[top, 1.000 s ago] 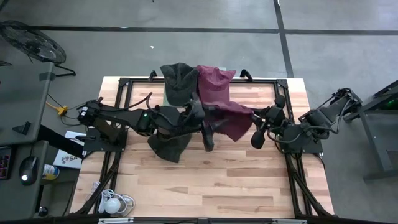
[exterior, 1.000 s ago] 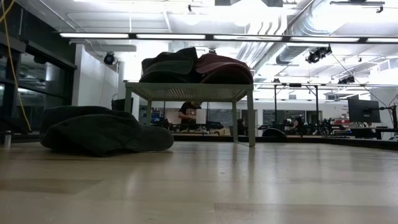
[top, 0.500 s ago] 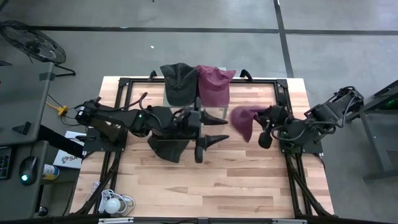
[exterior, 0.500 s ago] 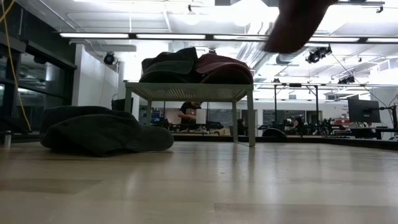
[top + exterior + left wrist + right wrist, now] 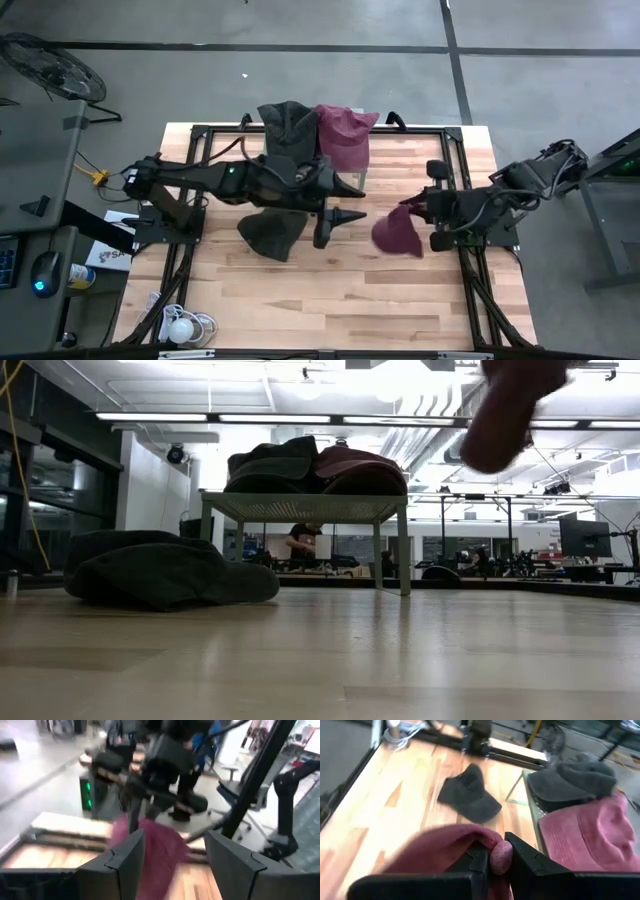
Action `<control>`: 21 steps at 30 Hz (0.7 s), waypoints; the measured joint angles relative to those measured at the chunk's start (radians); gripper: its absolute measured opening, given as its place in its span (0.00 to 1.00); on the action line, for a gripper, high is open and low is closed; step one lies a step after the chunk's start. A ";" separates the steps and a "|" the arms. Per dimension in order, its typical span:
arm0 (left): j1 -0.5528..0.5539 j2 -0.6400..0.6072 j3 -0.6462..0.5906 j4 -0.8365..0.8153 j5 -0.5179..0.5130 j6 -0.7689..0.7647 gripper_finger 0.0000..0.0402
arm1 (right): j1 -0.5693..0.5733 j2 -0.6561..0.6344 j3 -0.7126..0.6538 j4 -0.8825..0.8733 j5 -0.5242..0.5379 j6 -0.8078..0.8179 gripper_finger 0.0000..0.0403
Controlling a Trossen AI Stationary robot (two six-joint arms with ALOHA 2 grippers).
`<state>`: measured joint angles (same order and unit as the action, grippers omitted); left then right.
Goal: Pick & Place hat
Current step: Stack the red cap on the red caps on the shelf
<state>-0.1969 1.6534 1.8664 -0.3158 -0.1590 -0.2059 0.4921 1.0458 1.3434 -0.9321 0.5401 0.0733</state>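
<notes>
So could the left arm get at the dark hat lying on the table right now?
Probably yes. The left hand is open and empty, hovering high above the table to the right of the dark hat, with nothing lying between them. The right hand, shut on the maroon hat, is well off to the side.

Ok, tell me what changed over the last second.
The right gripper, shut on a maroon hat, drew it away from the left gripper toward its own side. The left gripper hangs open mid-table. The dark hat on the table and the two hats on the rack stayed put.

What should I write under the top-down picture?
Right gripper holds a maroon hat above the table; open left gripper waits nearby.
</notes>
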 joint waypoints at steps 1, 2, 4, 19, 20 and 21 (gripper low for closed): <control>0.009 0.006 0.000 -0.017 0.009 -0.010 0.51 | -0.006 0.000 0.000 -0.002 -0.022 -0.033 0.09; 0.017 0.011 0.000 -0.028 0.011 -0.028 0.51 | -0.010 0.000 0.000 -0.005 -0.044 -0.068 0.09; 0.032 0.016 -0.001 -0.087 0.020 -0.054 0.51 | -0.020 0.000 0.000 -0.011 -0.084 -0.128 0.09; 0.088 0.109 -0.001 -0.084 0.209 -0.073 0.51 | -0.163 -0.001 0.000 0.064 -0.280 -0.333 0.09; 0.088 0.121 -0.001 -0.076 0.208 -0.064 0.51 | -0.171 -0.001 0.000 0.077 -0.297 -0.342 0.09; 0.088 0.131 -0.001 -0.068 0.202 -0.055 0.51 | -0.176 -0.001 0.000 0.084 -0.308 -0.348 0.09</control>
<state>-0.1093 1.7846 1.8652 -0.3837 0.0428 -0.2611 0.3164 1.0451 1.3434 -0.8477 0.2321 -0.2744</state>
